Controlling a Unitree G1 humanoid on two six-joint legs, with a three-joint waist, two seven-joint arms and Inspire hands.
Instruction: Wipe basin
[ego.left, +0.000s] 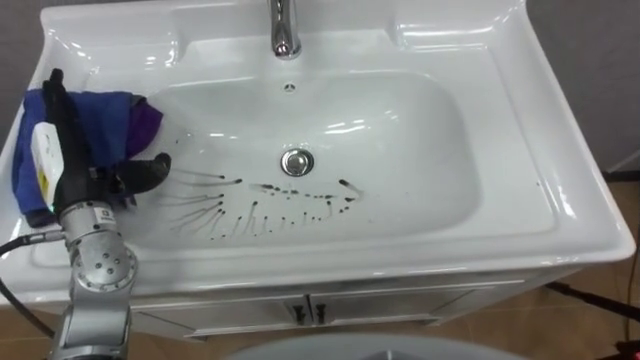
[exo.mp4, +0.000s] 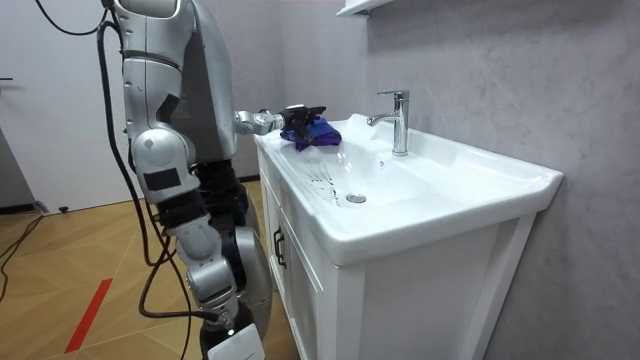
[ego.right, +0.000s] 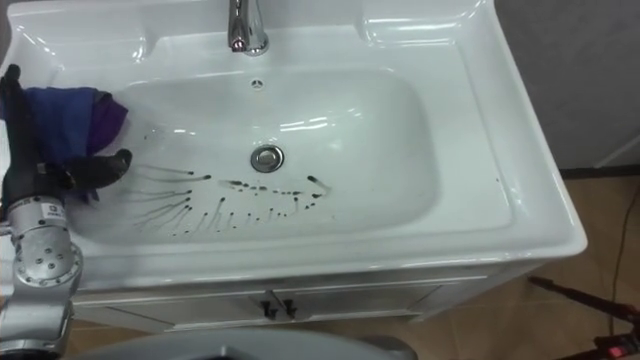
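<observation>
A white basin (ego.left: 430, 215) has dark streaks and spots (ego.left: 270, 205) across its bottom, in front of the drain (ego.left: 297, 162). A blue and purple cloth (ego.left: 110, 120) lies bunched on the basin's left rim and slope. My left hand (ego.left: 70, 150) is over the cloth with its fingers straight, pointing toward the wall, and its thumb (ego.left: 150, 170) stuck out toward the bowl. In the room view, the left hand (exo.mp4: 298, 111) is over the cloth (exo.mp4: 318, 132) at the counter's far end.
A chrome faucet (ego.left: 285, 30) stands at the back centre. White cabinet doors (ego.left: 310, 305) are below the front edge. In the room view, I stand facing the vanity (exo.mp4: 400, 250) with a grey wall behind it and wooden floor (exo.mp4: 70, 280) around.
</observation>
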